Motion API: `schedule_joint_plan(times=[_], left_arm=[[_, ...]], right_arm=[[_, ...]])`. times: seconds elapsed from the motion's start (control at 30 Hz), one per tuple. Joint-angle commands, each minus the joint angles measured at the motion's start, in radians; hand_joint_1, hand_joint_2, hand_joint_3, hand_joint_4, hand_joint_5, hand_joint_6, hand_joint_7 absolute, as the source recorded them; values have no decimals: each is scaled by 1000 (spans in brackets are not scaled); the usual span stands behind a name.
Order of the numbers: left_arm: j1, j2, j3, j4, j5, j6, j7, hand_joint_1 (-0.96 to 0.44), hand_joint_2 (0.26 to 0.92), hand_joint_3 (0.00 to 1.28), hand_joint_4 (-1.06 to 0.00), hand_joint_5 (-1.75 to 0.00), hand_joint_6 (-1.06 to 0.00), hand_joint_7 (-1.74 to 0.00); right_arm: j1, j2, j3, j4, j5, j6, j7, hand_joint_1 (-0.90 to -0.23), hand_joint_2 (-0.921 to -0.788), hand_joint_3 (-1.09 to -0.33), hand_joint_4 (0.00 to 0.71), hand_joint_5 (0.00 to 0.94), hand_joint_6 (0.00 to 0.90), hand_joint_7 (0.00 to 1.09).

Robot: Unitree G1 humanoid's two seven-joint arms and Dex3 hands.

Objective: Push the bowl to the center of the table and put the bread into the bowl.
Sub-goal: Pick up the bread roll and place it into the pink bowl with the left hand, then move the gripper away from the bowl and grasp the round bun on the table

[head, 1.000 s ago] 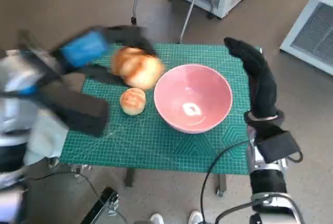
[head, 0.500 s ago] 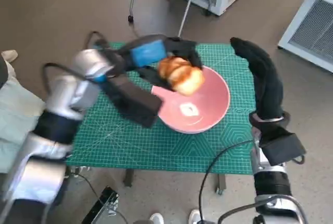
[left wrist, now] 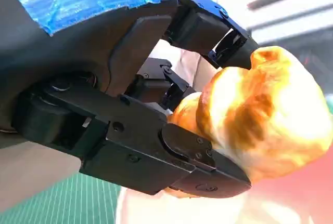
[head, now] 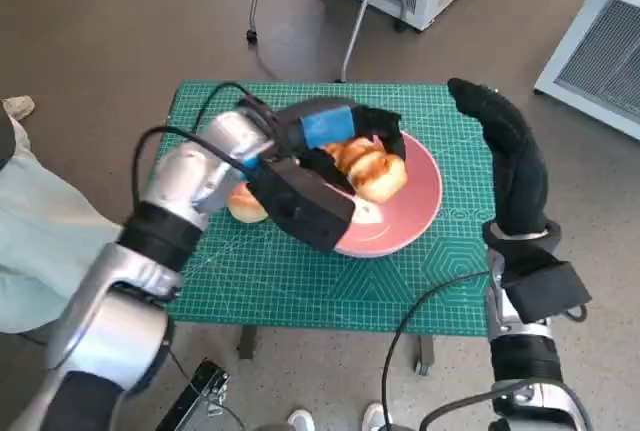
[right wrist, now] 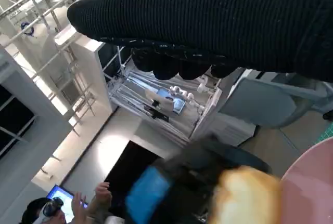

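1. Since half a second ago the left hand has dropped a little lower over the bowl, carrying the bread with it; a second ago the same hand was off near the left side of the table with the bread raised.
2. The left hand grips that bread now: in the left wrist view its black fingers are clamped on the golden roll from two sides.
3. The bread hangs above the pink bowl's inside, on its left half; whether it touches the bowl I cannot tell.
4. The bowl sits on the green mat, about midway across the table.
5. A second, smaller roll lies on the mat left of the bowl, partly hidden by the left forearm.
6. The right hand is raised beside the bowl's right edge, holding nothing, its fingers curved over to the left and lying close together.
7. In the right wrist view a person shows in the far corner.
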Motion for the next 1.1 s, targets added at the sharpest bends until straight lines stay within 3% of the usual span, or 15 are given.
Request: schedule_joint_plan(times=[0.03,0.1,0.2,0.3,0.63,0.83,1.1], left_arm=[[9,-5,-11,12,4,20,22,-134,910,245,-403,-788,-422,-1272],[13,-4,-18,2,7,38,-2,-70,905,144,-338,-345,-380,-685],[23,7,-13,-29,-8,55,-45,-62,904,57,-238,-113,-366,-304],[38,24,0,-79,-25,73,-84,-79,895,21,-180,-37,-351,-154],[121,134,52,-357,-51,123,-202,-127,865,1,-121,-1,-337,-61],[181,221,132,-525,-88,149,-263,-109,861,0,-111,0,-333,-49],[246,339,240,-624,-153,116,-276,-78,830,0,-104,-1,-318,-34]], right_arm=[[35,-6,-7,-7,-14,15,-17,-599,-921,-730,439,4,113,835],[36,-7,-8,-10,-20,17,-24,-600,-921,-730,439,4,114,832],[35,-7,-9,-12,-27,20,-34,-603,-921,-730,439,4,116,829],[34,-6,-10,-10,-34,20,-42,-605,-921,-728,439,4,118,825],[28,6,3,-7,-53,22,-62,-599,-921,-730,439,4,121,818],[20,12,9,1,-39,27,-52,-597,-921,-732,438,3,121,817],[17,21,18,-5,-29,35,-44,-592,-921,-736,436,2,118,821]])
